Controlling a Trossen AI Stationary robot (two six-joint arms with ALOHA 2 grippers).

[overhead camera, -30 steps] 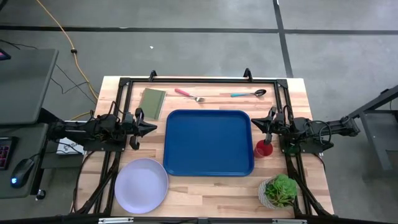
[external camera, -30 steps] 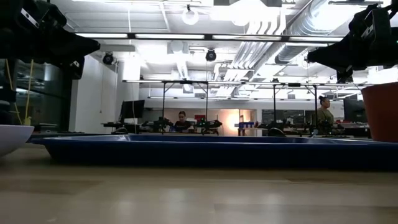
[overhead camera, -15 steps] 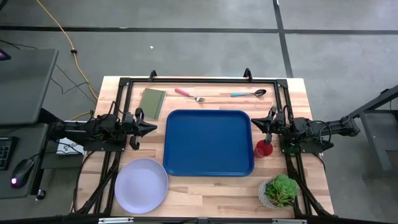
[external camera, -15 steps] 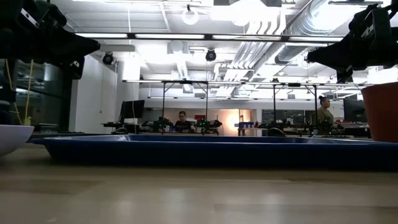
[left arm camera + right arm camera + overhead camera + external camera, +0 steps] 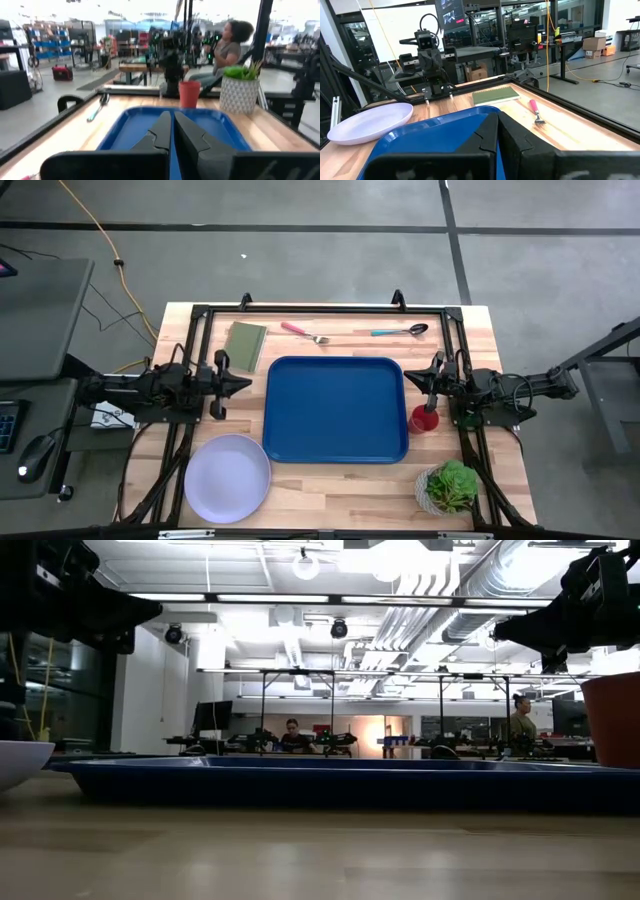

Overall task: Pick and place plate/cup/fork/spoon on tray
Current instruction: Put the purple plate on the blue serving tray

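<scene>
Between your two pincers lies the tray [image 5: 335,410], a big blue rectangle with rounded corners and a low rim, nothing on it, flat on the wooden worktop [image 5: 330,490]. Your left pincer [image 5: 243,383] hovers just off the tray's left edge, its dark fingers [image 5: 162,131] pressed together on nothing, as the left wrist view shows. Your right pincer [image 5: 413,383] hovers at the tray's right edge, likewise clenched and holding nothing, its fingers [image 5: 492,132] meeting in a thin seam. The cup [image 5: 424,419], small, red and upright, stands just beside the right pincer, close to the tray's right rim; from the left wrist it shows as a red tumbler [image 5: 189,94] beyond the tray. The plate [image 5: 227,478], round, pale lavender-white with a raised rim, lies near the left pincer, off the tray's corner on that side; in the right wrist view [image 5: 370,121] its rim catches the light. The fork [image 5: 303,333], pink-handled with a slim silver head, and the spoon [image 5: 400,332], teal-handled with a rounded metal bowl, lie apart from each other along the worktop's far edge, past the tray from both pincers. An olive-green pad [image 5: 245,344] sits just beyond the left pincer, and a potted plant [image 5: 448,488] stands past the cup from the right pincer.
</scene>
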